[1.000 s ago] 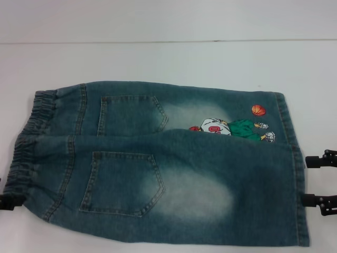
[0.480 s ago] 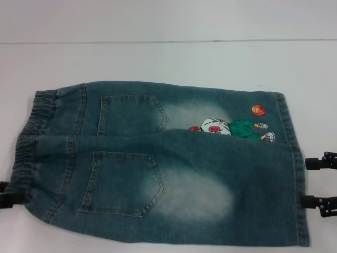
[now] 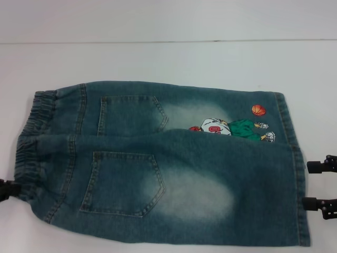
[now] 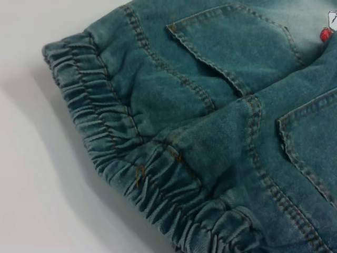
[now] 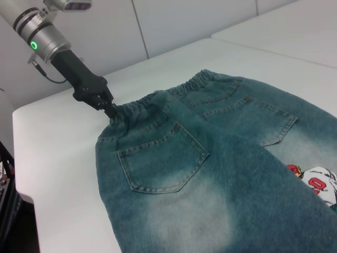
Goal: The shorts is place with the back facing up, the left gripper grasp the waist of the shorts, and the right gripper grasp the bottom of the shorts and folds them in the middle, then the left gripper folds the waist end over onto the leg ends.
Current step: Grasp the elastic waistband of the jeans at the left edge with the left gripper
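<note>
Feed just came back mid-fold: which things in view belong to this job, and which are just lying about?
In the job:
- shorts
- waist
- leg ends
- left gripper, at the waist
- right gripper, beside the leg ends

Lying about:
- nothing; only the white table

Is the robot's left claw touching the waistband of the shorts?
Touching: in the right wrist view, the left gripper tip meets the gathered waist of the shorts.

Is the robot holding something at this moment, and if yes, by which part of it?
The left end effector is at the waist corner of the denim shorts; a closed grip cannot be confirmed. The right end effector is open beside the leg hem, holding nothing.
</note>
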Controlling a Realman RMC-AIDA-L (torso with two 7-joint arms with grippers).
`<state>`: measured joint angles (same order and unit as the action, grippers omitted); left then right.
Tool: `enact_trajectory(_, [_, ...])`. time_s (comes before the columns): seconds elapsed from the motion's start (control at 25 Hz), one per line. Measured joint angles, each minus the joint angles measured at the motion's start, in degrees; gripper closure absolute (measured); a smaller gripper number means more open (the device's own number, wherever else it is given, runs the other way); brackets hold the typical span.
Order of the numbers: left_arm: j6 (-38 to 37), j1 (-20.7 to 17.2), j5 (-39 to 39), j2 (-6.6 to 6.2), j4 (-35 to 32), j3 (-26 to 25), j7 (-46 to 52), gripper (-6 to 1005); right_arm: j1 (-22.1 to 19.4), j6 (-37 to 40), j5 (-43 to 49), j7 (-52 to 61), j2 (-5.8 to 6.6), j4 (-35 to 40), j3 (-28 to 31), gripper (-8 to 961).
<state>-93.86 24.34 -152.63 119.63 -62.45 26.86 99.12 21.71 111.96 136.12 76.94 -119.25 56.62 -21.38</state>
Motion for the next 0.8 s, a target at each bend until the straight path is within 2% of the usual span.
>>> enact_trajectory(0.08, [0.4, 0.1, -0.2, 0.06, -0.1, 0.1, 0.3, 880, 0.0, 0.0, 0.2, 1.4, 0.04, 0.7, -0.4, 14])
enact_trajectory(0.32, [1.5, 0.3, -0.3, 0.45, -0.5, 0.1, 0.5, 956, 1.1, 1.3, 4.9, 15.0, 0.14, 8.1, -4.1, 15])
enact_trajectory(0.52, [3.3, 0.3, -0.3, 0.6, -0.5, 0.1, 1.2, 956, 3.5, 1.7, 13.2, 23.0, 0.39, 11.6, -11.7, 15])
enact_trajectory(0.68, [3.6, 0.6, -0.4, 0.7, -0.2, 0.2, 1.3, 956, 6.6, 1.9, 20.9, 27.5, 0.39, 11.3, -14.3, 15])
enact_trajectory(0.8, [3.9, 0.6, -0.4, 0.77, -0.1, 0.2, 1.2, 956, 7.7, 2.0, 23.2, 30.5, 0.29, 11.3, -16.6, 15])
